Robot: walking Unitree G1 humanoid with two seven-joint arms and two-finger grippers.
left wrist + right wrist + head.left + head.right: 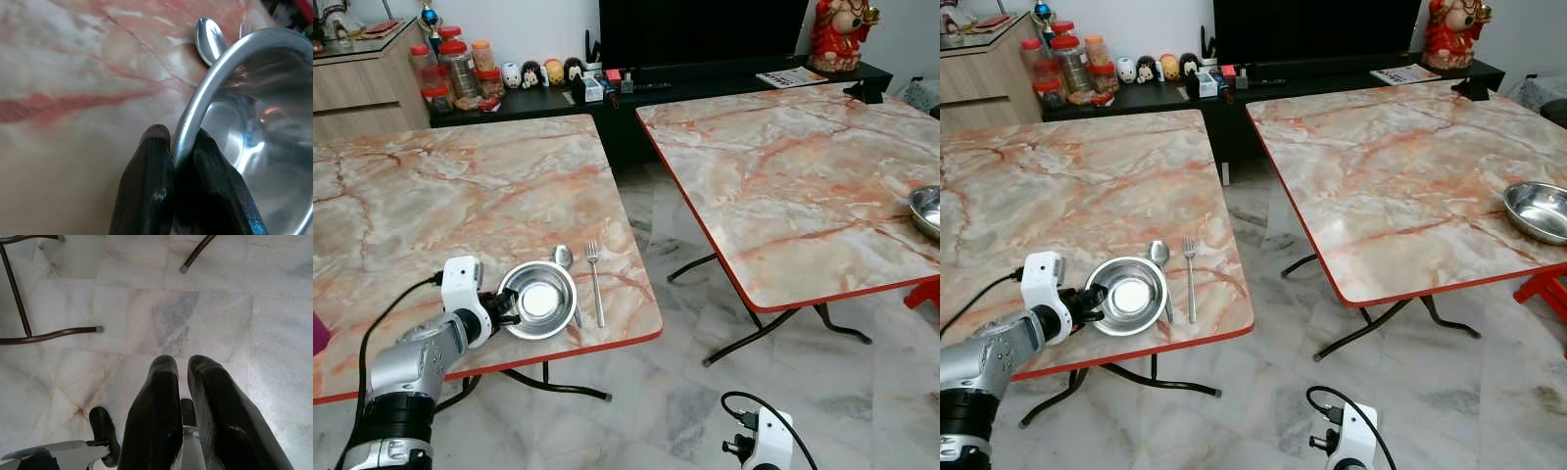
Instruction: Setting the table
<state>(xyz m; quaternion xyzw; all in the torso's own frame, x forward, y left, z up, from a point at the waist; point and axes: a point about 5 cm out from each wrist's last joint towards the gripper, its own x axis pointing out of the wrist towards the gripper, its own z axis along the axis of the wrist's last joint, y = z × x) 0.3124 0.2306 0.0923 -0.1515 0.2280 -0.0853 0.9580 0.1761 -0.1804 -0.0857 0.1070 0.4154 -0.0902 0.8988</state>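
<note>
Left hand (182, 161) pinching the steel bowl's (539, 300) rim (pinch plain at the wrist), spoon (564, 258) alongside.

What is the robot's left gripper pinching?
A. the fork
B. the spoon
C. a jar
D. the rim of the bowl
D: the left gripper has its black fingers shut on the rim of the bowl, one inside and one outside, while the spoon and fork lie untouched beside it.

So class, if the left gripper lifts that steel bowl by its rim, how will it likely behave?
Probably rigid and light: the steel bowl looks thin-walled. Its polished rim may slip between the left gripper fingers. Pinched at one edge, it likely tilts.
</note>
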